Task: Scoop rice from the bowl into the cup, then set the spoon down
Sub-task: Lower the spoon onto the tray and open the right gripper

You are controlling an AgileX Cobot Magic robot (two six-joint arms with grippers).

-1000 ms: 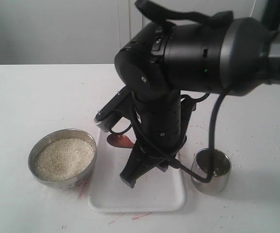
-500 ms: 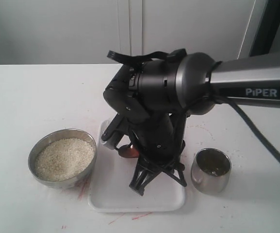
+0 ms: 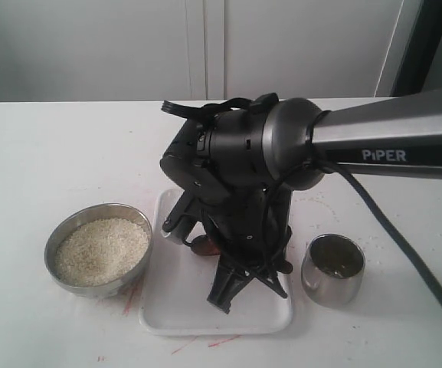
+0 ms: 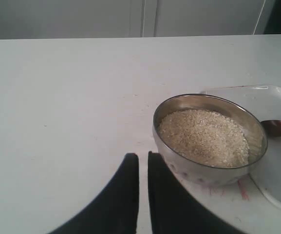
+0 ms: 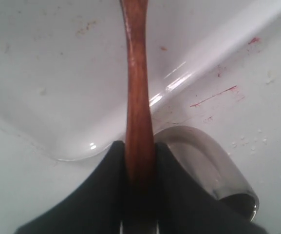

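Observation:
The steel bowl [image 3: 98,288] [image 4: 189,168] holds white rice [image 3: 102,249] [image 4: 203,137] and stands left of a white tray [image 3: 176,307]. To the tray's right is the shiny cup [image 3: 333,270] [image 5: 203,158]. My right gripper [image 3: 224,295] [image 5: 139,146] is shut on the handle of the reddish-brown spoon [image 5: 138,87], low over the tray. The spoon's oval end [image 3: 203,245] [image 4: 279,127] shows just above the tray; whether it touches I cannot tell. My left gripper [image 4: 143,155] is slightly open and empty, close to the near side of the bowl, and out of the exterior view.
The right arm's thick black wrist [image 3: 243,161] and its cable [image 3: 389,230] hang over the tray's middle, the cable passing to the right of the cup. Red marks and a few stray grains lie on the white table [image 3: 37,153]. A white wall is behind.
The right wrist has swung down and left over the tray, lowering the spoon toward it. The cup, partly covered by the cable before, now shows whole.

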